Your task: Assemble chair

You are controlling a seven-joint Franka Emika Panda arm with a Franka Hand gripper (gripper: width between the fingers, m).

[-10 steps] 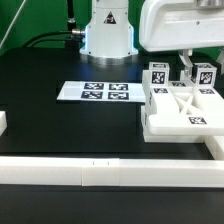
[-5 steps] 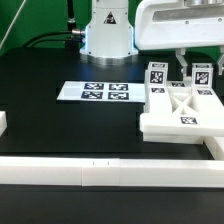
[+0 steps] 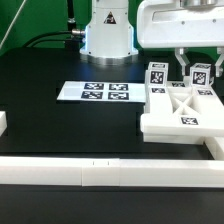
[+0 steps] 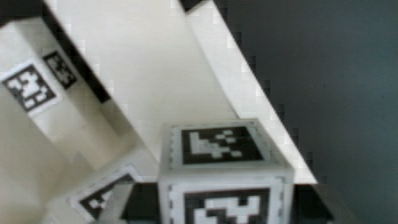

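Exterior view: the gripper (image 3: pixel 199 66) stands over a cube-ended peg (image 3: pixel 202 74) rising from the chair assembly (image 3: pixel 182 112) at the exterior view's right; its fingers flank the peg's tagged cube (contact cannot be told). Wrist view: the peg (image 4: pixel 224 170) fills the foreground; black fingertips show on both sides of it.

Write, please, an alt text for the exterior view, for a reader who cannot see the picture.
A robot gripper hangs above a tagged white peg on the chair assembly at the exterior view's right, on a black table. A second tagged peg stands beside it; the marker board lies at centre, white border rails in front.
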